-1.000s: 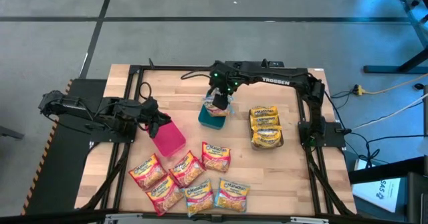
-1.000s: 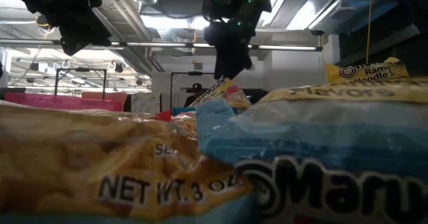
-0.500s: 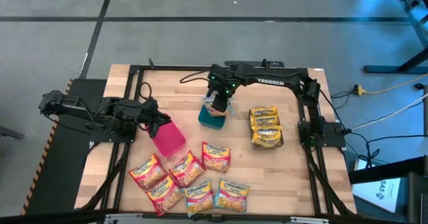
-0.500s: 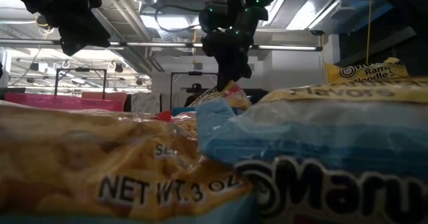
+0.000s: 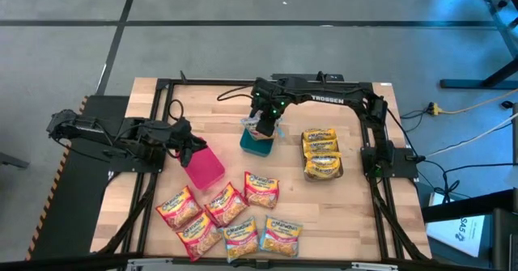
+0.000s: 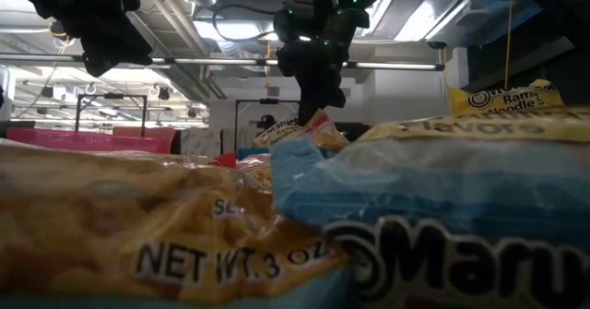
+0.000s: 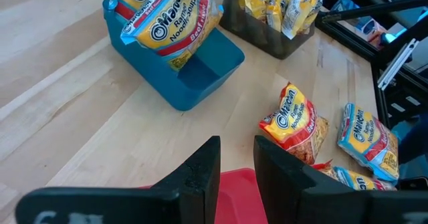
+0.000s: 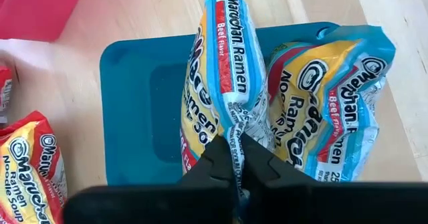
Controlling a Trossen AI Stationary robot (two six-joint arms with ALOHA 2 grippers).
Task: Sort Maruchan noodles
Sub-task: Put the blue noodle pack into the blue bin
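A teal bin (image 5: 257, 141) stands mid-table with two light-blue Maruchan packets standing on edge in it. My right gripper (image 8: 235, 160) is above it, shut on the nearer packet (image 8: 224, 83); the other packet (image 8: 321, 103) leans beside it. Several red and light-blue packets (image 5: 231, 218) lie loose near the table's near edge. Yellow packets fill a dark bin (image 5: 322, 154) to the right. My left gripper (image 7: 237, 164) is above the pink bin (image 5: 204, 166) on the left, its fingers a little apart. My left gripper has nothing between its two fingers, coming slanting down from the table's left; the pink bin looks turned at an angle in the high view. My right gripper pinches the light-blue packet's crimped top seam (image 8: 235, 127) between its two fingertips, from above and pointing down. The packet stands upright below the fingers, its lower part inside the teal bin.
Bare wood lies between the teal bin and the loose packets, and along the far edge. The black frame rails (image 5: 154, 182) run along the table's left and right sides.
My right gripper has shut on the top seam of the light-blue packet in the teal bin, sinking a little as it did. The packet has stayed upright in the bin.
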